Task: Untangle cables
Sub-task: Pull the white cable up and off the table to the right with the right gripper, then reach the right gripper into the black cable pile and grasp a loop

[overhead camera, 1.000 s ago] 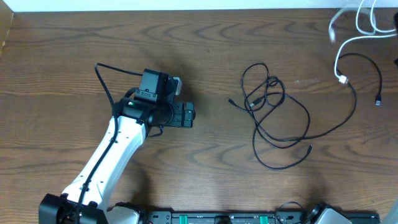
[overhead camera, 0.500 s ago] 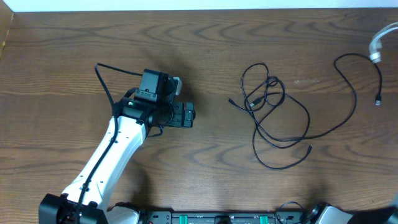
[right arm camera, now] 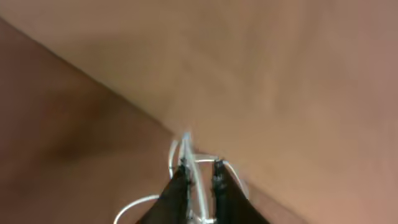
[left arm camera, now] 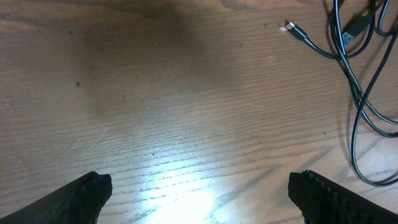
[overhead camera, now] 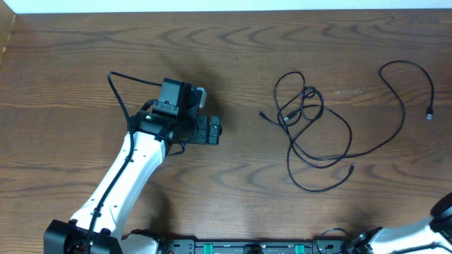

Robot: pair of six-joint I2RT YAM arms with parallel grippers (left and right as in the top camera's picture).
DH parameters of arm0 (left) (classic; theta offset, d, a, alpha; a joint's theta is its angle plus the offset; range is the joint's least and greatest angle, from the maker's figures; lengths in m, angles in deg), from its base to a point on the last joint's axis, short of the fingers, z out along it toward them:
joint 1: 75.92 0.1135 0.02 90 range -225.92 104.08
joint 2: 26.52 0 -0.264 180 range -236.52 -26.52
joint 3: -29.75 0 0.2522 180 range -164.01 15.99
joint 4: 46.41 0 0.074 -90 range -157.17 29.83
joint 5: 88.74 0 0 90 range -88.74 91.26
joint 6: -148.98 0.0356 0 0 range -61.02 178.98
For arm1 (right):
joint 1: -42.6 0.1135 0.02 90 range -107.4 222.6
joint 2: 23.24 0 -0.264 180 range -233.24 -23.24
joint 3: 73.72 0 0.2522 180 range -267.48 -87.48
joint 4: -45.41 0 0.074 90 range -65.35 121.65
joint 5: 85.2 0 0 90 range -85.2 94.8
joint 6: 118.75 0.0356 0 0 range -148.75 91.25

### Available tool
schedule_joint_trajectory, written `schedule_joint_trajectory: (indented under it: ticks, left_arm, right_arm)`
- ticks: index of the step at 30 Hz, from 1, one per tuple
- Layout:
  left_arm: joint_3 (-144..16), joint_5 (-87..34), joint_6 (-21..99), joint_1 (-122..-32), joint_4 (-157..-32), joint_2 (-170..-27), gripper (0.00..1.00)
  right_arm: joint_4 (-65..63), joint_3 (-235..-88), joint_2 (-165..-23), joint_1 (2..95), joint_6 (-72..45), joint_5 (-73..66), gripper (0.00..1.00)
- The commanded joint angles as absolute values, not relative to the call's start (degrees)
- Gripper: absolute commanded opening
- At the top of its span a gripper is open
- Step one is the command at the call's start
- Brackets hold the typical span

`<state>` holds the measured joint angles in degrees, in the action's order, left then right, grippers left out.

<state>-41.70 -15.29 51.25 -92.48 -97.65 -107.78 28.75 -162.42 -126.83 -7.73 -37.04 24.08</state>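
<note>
A tangle of black cables [overhead camera: 305,113] lies in loose loops right of the table's middle. One long black strand [overhead camera: 404,106] runs from it to the far right and ends in a small plug [overhead camera: 429,114]. My left gripper [overhead camera: 212,130] is open and empty, left of the tangle. In the left wrist view, its jaws [left arm camera: 199,193] hover over bare wood, with the cables [left arm camera: 354,68] at the upper right. In the blurred right wrist view, my right gripper [right arm camera: 199,168] is just opening to let go of the white cable [right arm camera: 198,180]. The white cable is out of the overhead view.
The left arm's own thick black wire [overhead camera: 120,88] loops over the table beside it. Part of the right arm [overhead camera: 445,212] shows at the bottom right corner. The mounting rail [overhead camera: 247,247] runs along the near edge. The table's far edge [overhead camera: 226,12] borders a white strip.
The white cable at the far right was pulled away and has left the overhead view. The right arm now shows at the bottom right corner. The left arm and black cables have not moved.
</note>
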Motion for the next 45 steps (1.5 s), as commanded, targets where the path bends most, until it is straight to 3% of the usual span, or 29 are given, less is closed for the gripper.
schedule_joint_trajectory:
  ticks: [1, 3, 4, 7, 15, 22, 26, 29, 34, 38, 42, 45]
  left_arm:
    - [-42.20, -15.14, 50.70, -92.39, -97.80, -108.13, 0.98]
    - [-42.20, -15.14, 50.70, -92.39, -97.80, -108.13, 0.98]
    - [-42.20, -15.14, 50.70, -92.39, -97.80, -108.13, 0.98]
    - [-42.20, -15.14, 50.70, -92.39, -97.80, -108.13, 0.98]
    - [-42.20, -15.16, 50.70, -92.41, -97.80, -108.13, 0.98]
    - [-42.20, -15.16, 50.70, -92.39, -97.80, -108.13, 0.98]
    - [-42.20, -15.16, 50.70, -92.41, -97.80, -108.13, 0.98]
    - [-42.20, -15.16, 50.70, -92.39, -97.80, -108.13, 0.98]
    - [-42.20, -15.16, 50.70, -92.39, -97.80, -108.13, 0.98]
    - [-42.20, -15.16, 50.70, -92.39, -97.80, -108.13, 0.98]
    - [-42.20, -15.14, 50.73, -92.39, -97.80, -108.13, 0.98]
    - [-42.20, -15.14, 50.73, -92.39, -97.82, -108.13, 0.98]
  right_arm:
    - [26.13, -162.59, -129.04, -12.67, -33.70, 26.27, 0.44]
    - [24.95, -162.59, -128.97, -14.31, -28.93, 20.13, 0.86]
    - [24.71, -162.59, -128.69, -14.88, -28.41, 14.47, 0.99]
    - [24.36, -162.59, -126.67, -14.44, -27.38, -5.93, 0.99]
    - [14.92, -162.59, -125.14, -3.86, -21.19, -24.77, 0.99]
    - [-0.71, -162.42, -125.14, 11.31, -20.45, -27.35, 0.99]
    - [-3.31, -161.06, -125.14, 20.79, -22.79, -27.80, 0.98]
    - [-2.83, -159.47, -125.25, 27.90, -20.45, -26.10, 0.78]
    - [-1.50, -158.42, -125.65, 37.38, -6.75, -20.57, 0.65]
    - [-0.05, -158.07, -126.78, 43.42, 1.36, -11.72, 0.63]
    - [5.54, -158.07, -128.99, 47.92, 2.63, -11.26, 0.63]
    - [7.25, -158.07, -131.42, 50.72, 6.80, -6.78, 0.56]
